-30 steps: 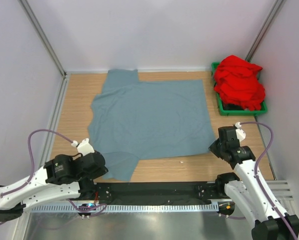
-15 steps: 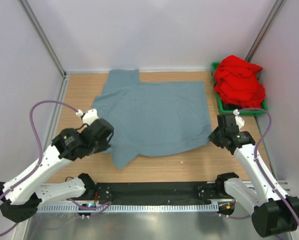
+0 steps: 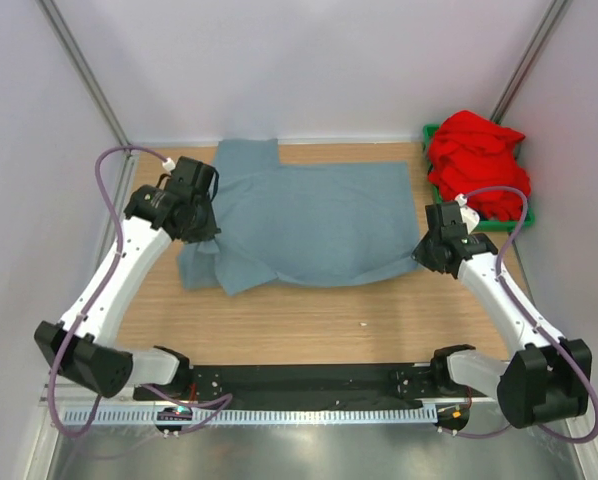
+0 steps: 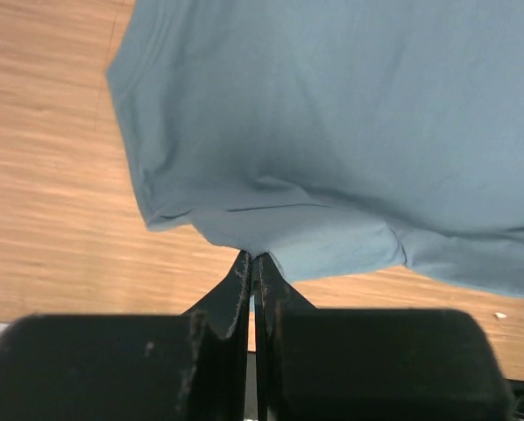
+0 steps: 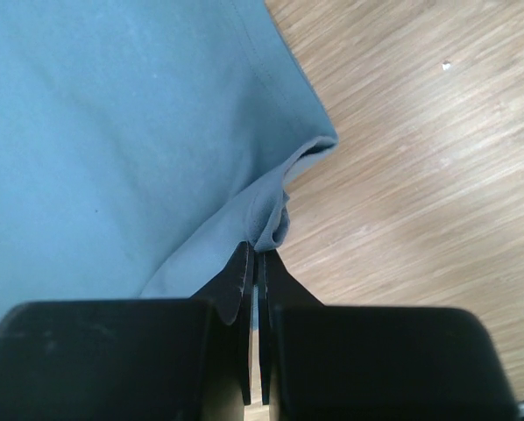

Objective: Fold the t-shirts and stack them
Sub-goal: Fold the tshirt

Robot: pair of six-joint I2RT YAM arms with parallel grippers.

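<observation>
**Q:** Location of the dusty grey-blue cloth t-shirt?

**A:** Centre frame, on the wooden table, near edge raised and doubled over.

**Q:** Tools?

**A:** Left gripper pinched tight on a left-side fold. Right gripper clamped on the right corner. Paired holds, probably for carrying the edge evenly into a fold.

**Q:** Bright red crumpled t-shirt?

**A:** Upper right, heaped in the green plastic bin.

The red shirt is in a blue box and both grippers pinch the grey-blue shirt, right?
Almost. The box holding the bright red cloth t-shirt is green, not blue; the top external view shows it. The left gripper and right gripper do pinch the grey-blue cloth t-shirt.
</observation>
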